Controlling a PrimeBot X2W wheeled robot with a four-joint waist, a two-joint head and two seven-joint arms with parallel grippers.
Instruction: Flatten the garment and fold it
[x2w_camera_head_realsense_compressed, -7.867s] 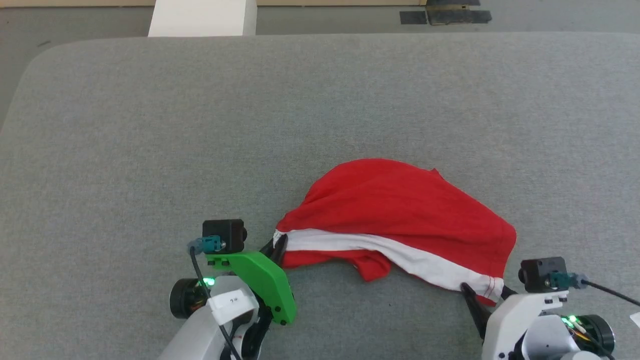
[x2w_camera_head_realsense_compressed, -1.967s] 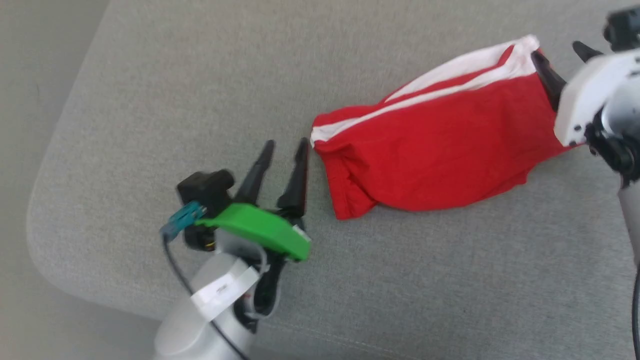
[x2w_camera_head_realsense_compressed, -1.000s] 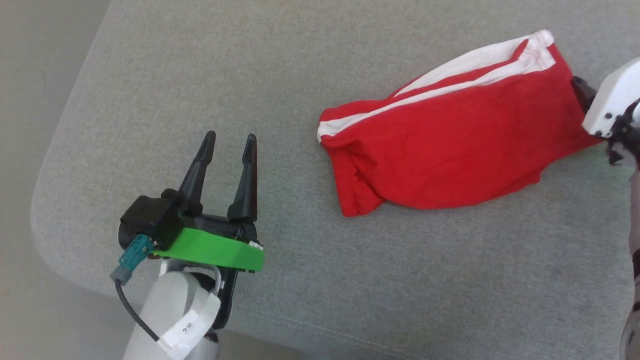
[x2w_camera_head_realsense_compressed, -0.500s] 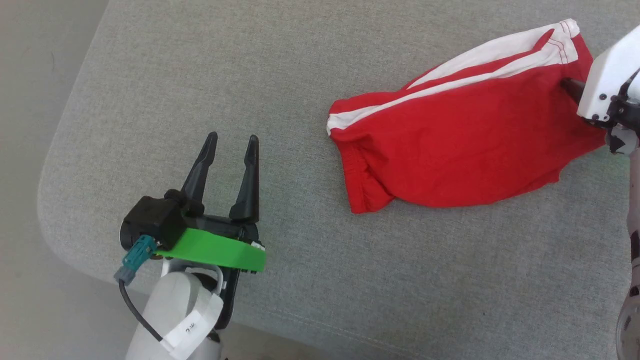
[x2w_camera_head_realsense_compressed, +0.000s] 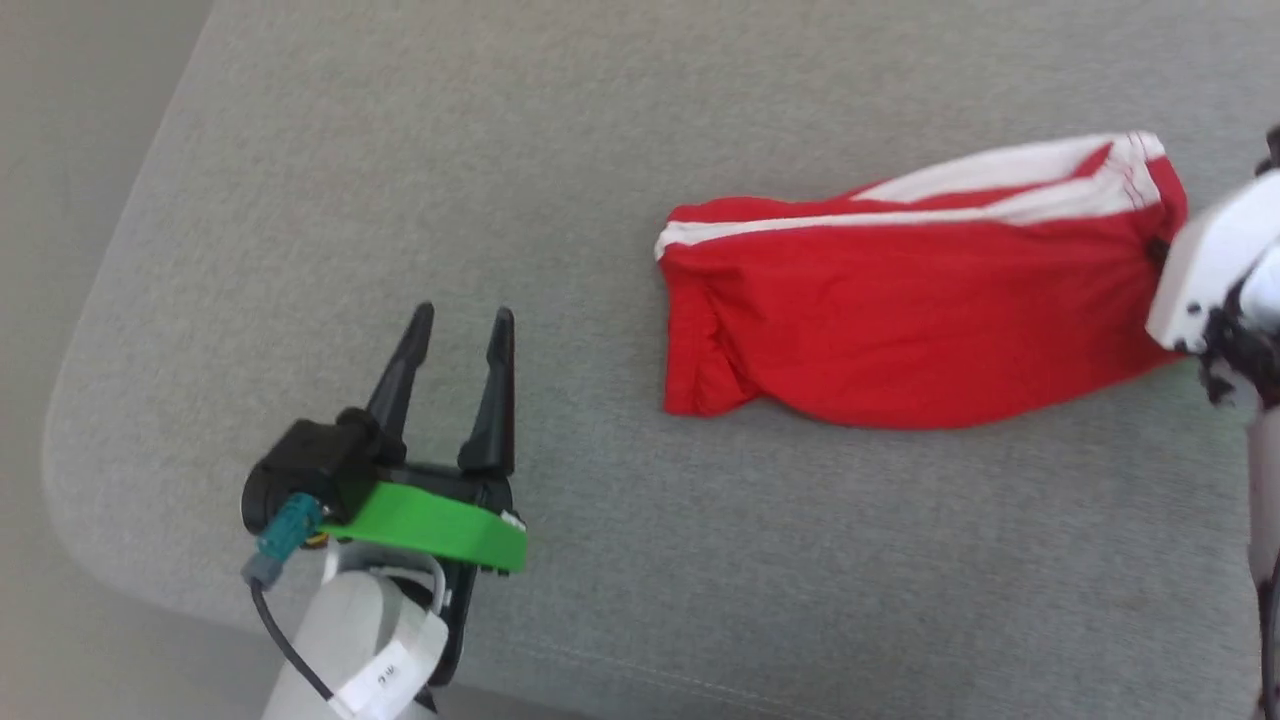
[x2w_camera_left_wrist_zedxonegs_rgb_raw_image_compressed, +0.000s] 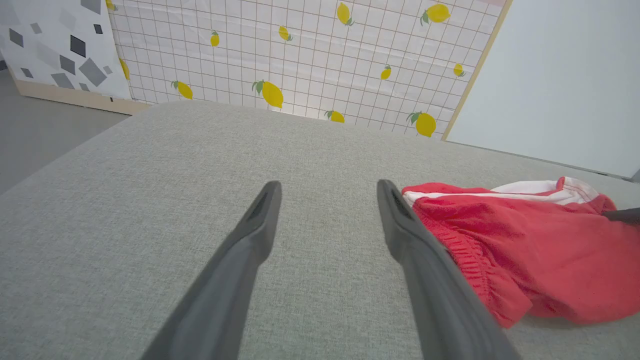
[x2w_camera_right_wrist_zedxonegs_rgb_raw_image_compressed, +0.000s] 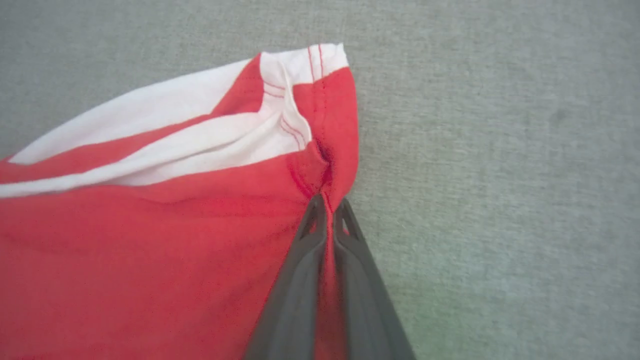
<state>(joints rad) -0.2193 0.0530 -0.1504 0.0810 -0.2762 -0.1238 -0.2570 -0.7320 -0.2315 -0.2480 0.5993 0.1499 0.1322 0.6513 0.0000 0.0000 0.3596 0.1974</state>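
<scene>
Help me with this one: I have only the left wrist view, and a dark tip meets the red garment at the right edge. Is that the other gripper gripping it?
Observer: Yes. The right wrist view shows the right gripper shut on the garment, red cloth pinched between its jaws.
Operator: Where on the garment?
Observer: On the red hem, beside the corner where the white band ends.
Operator: Is my own arm touching the cloth?
Observer: No. The head view shows the left gripper open, apart from the garment's near end, over bare grey cushion.
</scene>
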